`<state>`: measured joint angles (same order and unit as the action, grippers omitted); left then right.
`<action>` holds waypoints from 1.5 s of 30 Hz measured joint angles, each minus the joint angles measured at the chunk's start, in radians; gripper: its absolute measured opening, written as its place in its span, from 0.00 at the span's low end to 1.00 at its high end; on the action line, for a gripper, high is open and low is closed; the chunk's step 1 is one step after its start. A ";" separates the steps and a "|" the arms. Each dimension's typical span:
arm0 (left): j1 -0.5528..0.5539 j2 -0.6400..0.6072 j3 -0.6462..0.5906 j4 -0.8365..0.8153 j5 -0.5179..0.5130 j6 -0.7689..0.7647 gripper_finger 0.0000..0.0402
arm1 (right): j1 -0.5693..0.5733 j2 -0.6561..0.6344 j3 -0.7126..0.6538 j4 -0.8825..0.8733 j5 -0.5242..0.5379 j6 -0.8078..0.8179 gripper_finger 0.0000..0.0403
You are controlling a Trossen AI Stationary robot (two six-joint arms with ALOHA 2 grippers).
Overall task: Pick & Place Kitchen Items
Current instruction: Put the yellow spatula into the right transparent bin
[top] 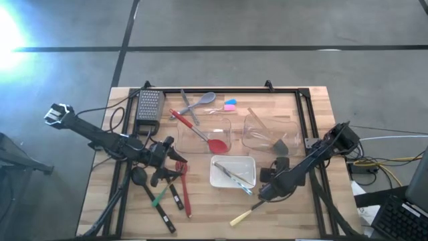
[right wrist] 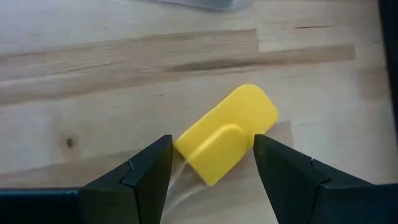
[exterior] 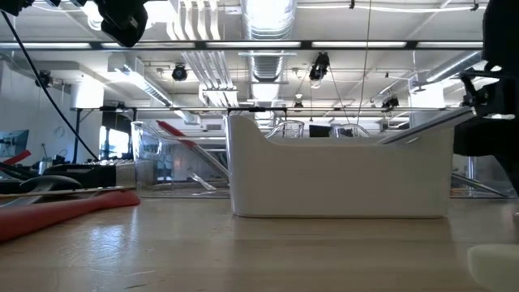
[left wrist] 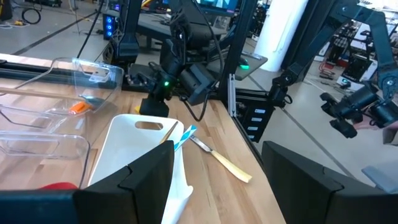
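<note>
A yellow spatula [top: 244, 214] lies flat on the wood to the right of the white tray. Its yellow head [right wrist: 229, 142] shows between and beyond the fingers of my right gripper [right wrist: 211, 142]. That gripper [top: 262, 195] is open, points steeply down and hangs just above the spatula without touching it. My left gripper [left wrist: 217, 186] is open and level, with nothing between its fingers. It hovers over black ladles and red-handled utensils [top: 167, 191] at the front left [top: 175, 159]. The white tray [top: 217, 175] holds a metal utensil with a blue tip [top: 235, 177].
Two clear bins [top: 208, 127] [top: 267, 130] stand behind the tray, and a red spoon [top: 200, 134] leans into the left one. A grey spoon [top: 204, 100], pink and blue spatulas [top: 229, 104] and a grater [top: 150, 107] lie at the back. A black frame [top: 311, 120] rims the table.
</note>
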<state>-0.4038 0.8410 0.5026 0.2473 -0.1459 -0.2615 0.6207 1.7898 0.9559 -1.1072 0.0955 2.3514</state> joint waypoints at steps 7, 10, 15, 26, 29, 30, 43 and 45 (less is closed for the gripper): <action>0.000 0.000 0.000 -0.004 0.004 0.000 0.62 | 0.058 0.020 0.040 -0.001 -0.084 -0.001 0.54; 0.000 0.000 0.000 -0.004 0.010 -0.001 0.62 | 0.076 0.020 0.062 -0.001 -0.111 -0.002 0.54; -0.001 0.000 0.000 -0.004 0.016 -0.010 0.62 | 0.076 0.020 0.079 -0.046 -0.112 -0.010 0.54; -0.002 0.000 0.000 0.012 0.018 -0.005 0.62 | 0.069 -0.069 0.042 -0.024 -0.065 -0.036 0.54; -0.002 0.000 0.000 0.015 0.019 -0.004 0.62 | 0.057 -0.083 0.028 0.032 -0.022 -0.075 0.54; -0.002 0.000 0.000 0.015 0.019 -0.004 0.62 | 0.050 -0.084 0.022 0.043 -0.014 -0.098 0.54; -0.002 0.000 0.000 0.014 0.019 -0.002 0.62 | 0.015 -0.150 -0.114 0.184 -0.047 -0.163 0.54; -0.002 0.000 0.000 0.014 0.019 -0.002 0.62 | 0.015 -0.162 -0.151 0.240 -0.045 -0.159 0.54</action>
<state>-0.4057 0.8410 0.5026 0.2608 -0.1268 -0.2632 0.6353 1.6277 0.8047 -0.8673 0.0509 2.1927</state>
